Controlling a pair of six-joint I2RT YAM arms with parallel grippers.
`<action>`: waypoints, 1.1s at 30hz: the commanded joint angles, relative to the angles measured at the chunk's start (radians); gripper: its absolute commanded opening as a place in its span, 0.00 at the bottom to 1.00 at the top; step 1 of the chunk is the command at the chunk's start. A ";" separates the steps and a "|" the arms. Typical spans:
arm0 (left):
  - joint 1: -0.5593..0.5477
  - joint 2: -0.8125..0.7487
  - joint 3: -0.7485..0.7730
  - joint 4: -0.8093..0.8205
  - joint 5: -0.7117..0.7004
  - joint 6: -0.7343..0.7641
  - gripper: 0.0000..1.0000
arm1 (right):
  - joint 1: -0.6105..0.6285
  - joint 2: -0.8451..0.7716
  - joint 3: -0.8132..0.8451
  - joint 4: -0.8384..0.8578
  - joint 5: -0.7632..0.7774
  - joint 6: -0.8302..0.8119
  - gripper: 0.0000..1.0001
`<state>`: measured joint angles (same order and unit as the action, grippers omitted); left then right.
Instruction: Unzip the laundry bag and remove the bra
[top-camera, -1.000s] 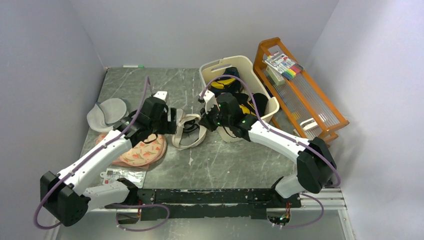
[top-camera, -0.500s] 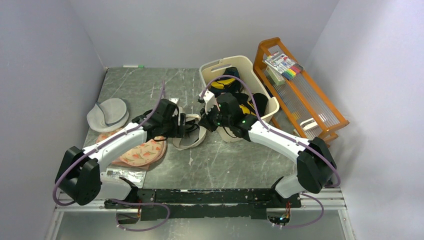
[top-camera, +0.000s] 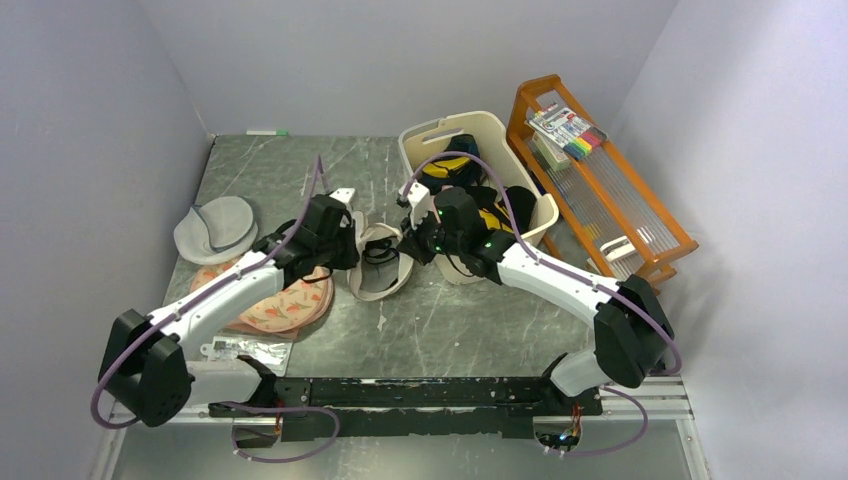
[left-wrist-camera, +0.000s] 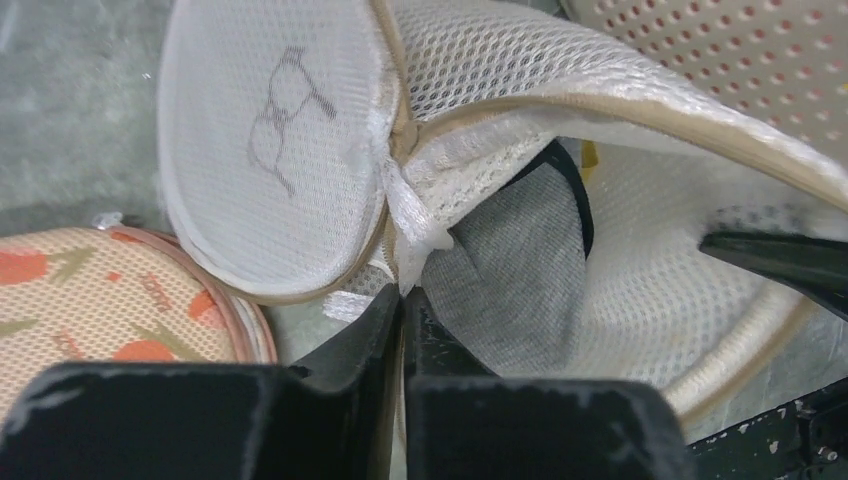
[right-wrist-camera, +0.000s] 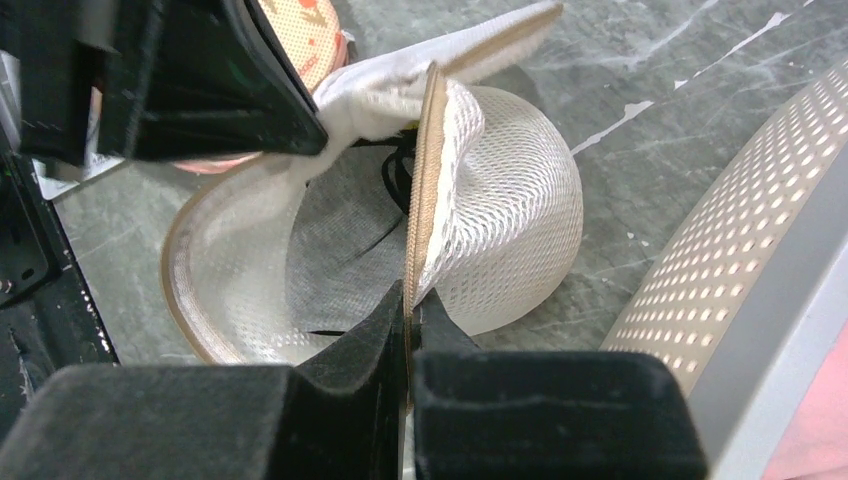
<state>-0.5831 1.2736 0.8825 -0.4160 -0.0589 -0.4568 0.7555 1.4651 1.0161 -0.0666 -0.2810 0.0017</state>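
The laundry bag (top-camera: 378, 272) lies unzipped between my two grippers, its cream-white mesh halves spread apart. My left gripper (top-camera: 352, 246) is shut on a bunched fold of the laundry bag (left-wrist-camera: 270, 150) at the joint of its halves, pinched at the tips of the left gripper (left-wrist-camera: 403, 292). My right gripper (top-camera: 405, 243) is shut on the tan zip rim of the laundry bag (right-wrist-camera: 510, 200), which stands upright between the tips of the right gripper (right-wrist-camera: 408, 292). Inside I see grey cloth and a thin dark strap (right-wrist-camera: 395, 178). This is the bra.
A round pink bag with orange shapes (top-camera: 288, 302) lies under my left arm, a grey round bag (top-camera: 215, 228) beyond it. The cream perforated basket (top-camera: 455, 122) stands close behind the right gripper, an orange wooden rack (top-camera: 640, 235) to its right. A foil packet (top-camera: 245, 350) lies near the front.
My left gripper swung right to the bag and closed on its bunched fabric. The right gripper has kept its hold on the zip rim.
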 joint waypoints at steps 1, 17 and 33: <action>0.006 -0.071 0.044 -0.022 -0.023 0.077 0.08 | -0.006 -0.032 -0.033 0.034 0.004 0.011 0.00; 0.006 -0.130 0.026 0.026 0.076 0.254 0.07 | -0.005 -0.011 0.083 -0.053 0.093 0.021 0.32; 0.008 -0.141 0.020 0.019 0.073 0.288 0.07 | 0.130 -0.022 0.030 0.089 0.140 -0.225 0.47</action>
<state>-0.5831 1.1591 0.9127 -0.4377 -0.0097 -0.1875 0.8761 1.3781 1.0599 -0.0212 -0.1692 -0.1272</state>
